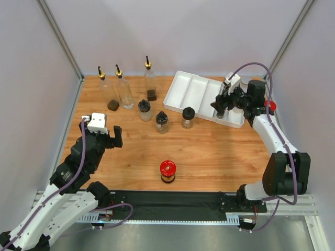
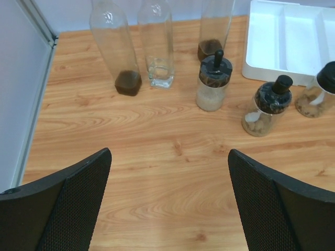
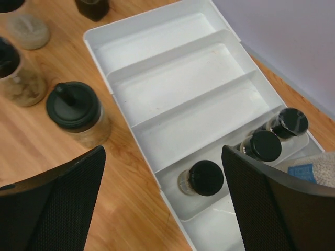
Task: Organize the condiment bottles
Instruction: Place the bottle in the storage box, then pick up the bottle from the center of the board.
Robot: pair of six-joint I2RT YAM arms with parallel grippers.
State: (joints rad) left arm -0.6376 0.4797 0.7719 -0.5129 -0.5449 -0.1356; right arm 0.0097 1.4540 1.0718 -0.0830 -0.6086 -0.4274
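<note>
Right wrist: right claw [image 3: 162, 151] spread, empty, over 3 black-capped jars [image 3: 205, 178]; left claw [image 2: 168, 152] wide, empty.

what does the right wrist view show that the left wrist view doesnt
Only the right wrist view shows three black-capped jars sitting inside one tray compartment. Only the left wrist view shows two tall glass bottles at far left, one with dark liquid at its bottom. Both show the white tray, the dark-bottomed tall bottle beside it, and three loose black-lidded jars outside it.
</note>
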